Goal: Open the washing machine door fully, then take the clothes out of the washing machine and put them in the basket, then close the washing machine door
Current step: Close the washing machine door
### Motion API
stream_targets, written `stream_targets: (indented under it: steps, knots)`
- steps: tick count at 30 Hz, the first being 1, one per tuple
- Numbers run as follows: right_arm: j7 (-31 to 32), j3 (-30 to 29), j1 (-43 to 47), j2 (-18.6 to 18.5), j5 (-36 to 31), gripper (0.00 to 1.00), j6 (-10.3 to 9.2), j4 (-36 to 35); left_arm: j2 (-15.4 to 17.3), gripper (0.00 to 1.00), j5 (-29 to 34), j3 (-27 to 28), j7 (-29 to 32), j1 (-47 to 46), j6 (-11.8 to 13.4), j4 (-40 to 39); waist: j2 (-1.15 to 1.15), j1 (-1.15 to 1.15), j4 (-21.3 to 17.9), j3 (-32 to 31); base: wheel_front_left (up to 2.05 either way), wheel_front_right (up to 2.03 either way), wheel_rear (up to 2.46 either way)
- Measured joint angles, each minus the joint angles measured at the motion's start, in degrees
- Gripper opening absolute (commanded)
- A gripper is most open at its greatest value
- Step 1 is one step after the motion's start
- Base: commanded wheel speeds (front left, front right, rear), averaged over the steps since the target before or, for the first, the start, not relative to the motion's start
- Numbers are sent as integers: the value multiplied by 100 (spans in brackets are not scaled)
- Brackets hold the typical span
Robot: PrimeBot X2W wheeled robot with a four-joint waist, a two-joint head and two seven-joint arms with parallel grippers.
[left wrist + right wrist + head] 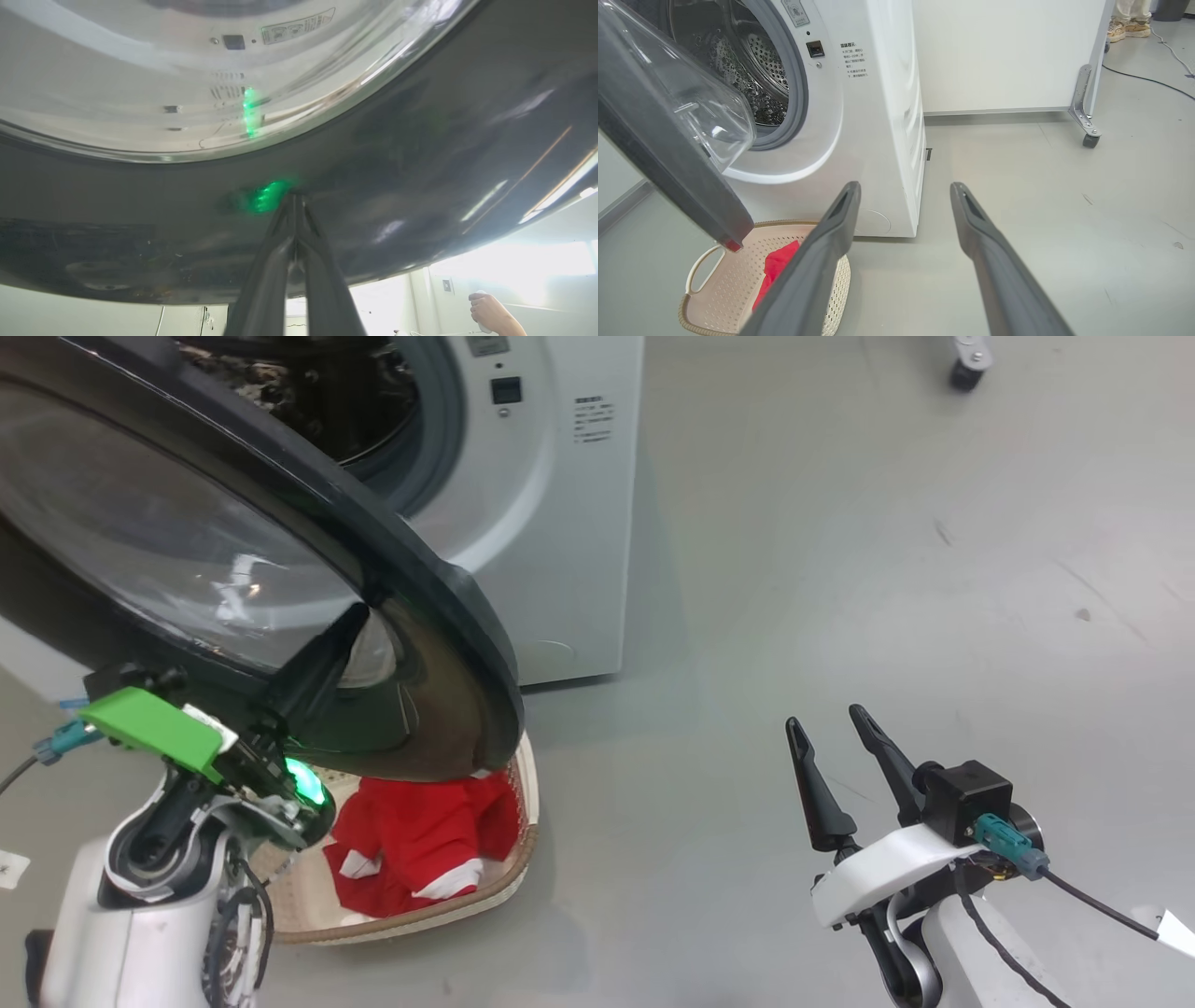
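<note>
door (448, 607) hides much of basket (504, 882) & pt of clothes (411, 840), itself cut off left.

Left pincer (295, 198) closed, its two dark fingers pressed flat together and angled upward; right pincer (826, 719) held low on the right, fingers spread wide, gripping nothing

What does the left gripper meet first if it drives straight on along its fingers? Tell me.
The washing machine door. The shut left gripper points squarely at the door's glossy black rim, and its tips seem to touch it, though contact is hard to confirm from this view.
</note>
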Motion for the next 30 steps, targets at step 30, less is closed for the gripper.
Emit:
stream_targets:
  steps: [30]
  knots:
    - [-1,64,-293,3,81,100,-9,-227,-49,0,747,449,-1408,-1780,0,761,0,0,-1072,697,0,0,0]
